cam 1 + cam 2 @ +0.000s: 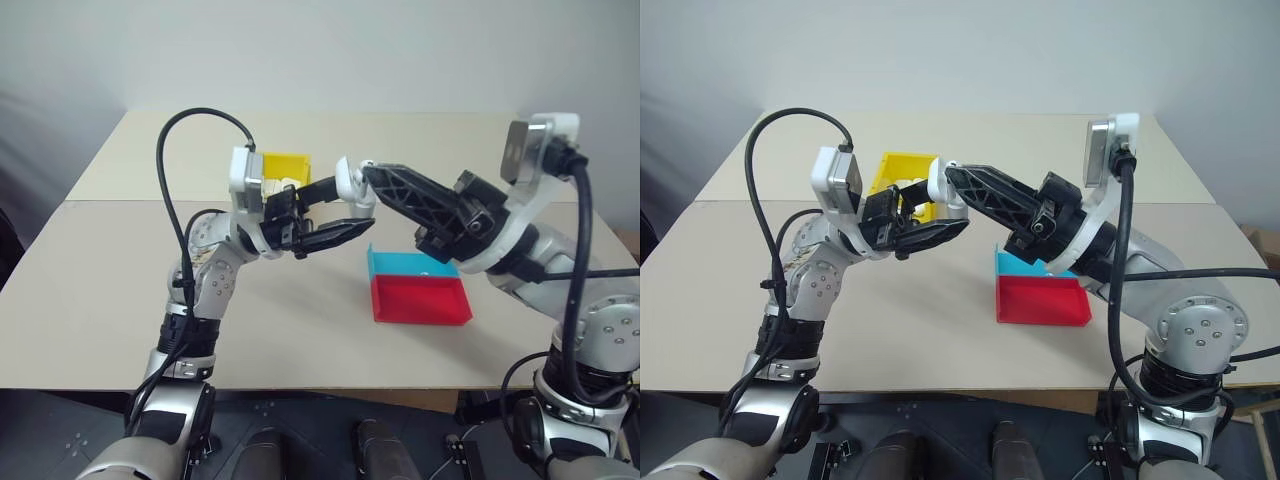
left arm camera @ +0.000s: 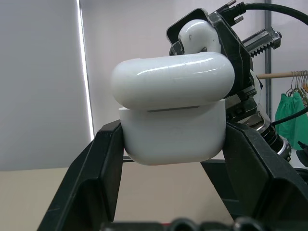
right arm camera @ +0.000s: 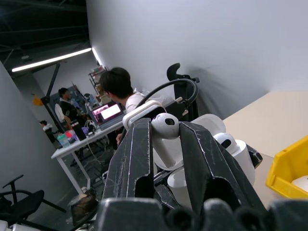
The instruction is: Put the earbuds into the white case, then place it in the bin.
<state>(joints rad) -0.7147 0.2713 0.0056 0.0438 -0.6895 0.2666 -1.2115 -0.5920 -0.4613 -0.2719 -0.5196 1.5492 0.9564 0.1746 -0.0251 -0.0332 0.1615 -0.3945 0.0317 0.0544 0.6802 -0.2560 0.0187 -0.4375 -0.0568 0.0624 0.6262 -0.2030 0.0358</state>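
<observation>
Left gripper (image 1: 335, 213) clamps the white case (image 2: 172, 115) between both fingers, lid hinged up, above the table (image 1: 120, 290). Right gripper (image 1: 366, 176) pinches an earbud (image 3: 166, 126) right at the open case. Behind them stands the yellow bin (image 1: 902, 167), with the red tray (image 1: 420, 300) and blue tray (image 1: 400, 264) nearer.

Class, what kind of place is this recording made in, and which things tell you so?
Probably a shared lab or workshop: people at a desk with a laptop, office chairs, and a plain work table with sorting trays.
</observation>
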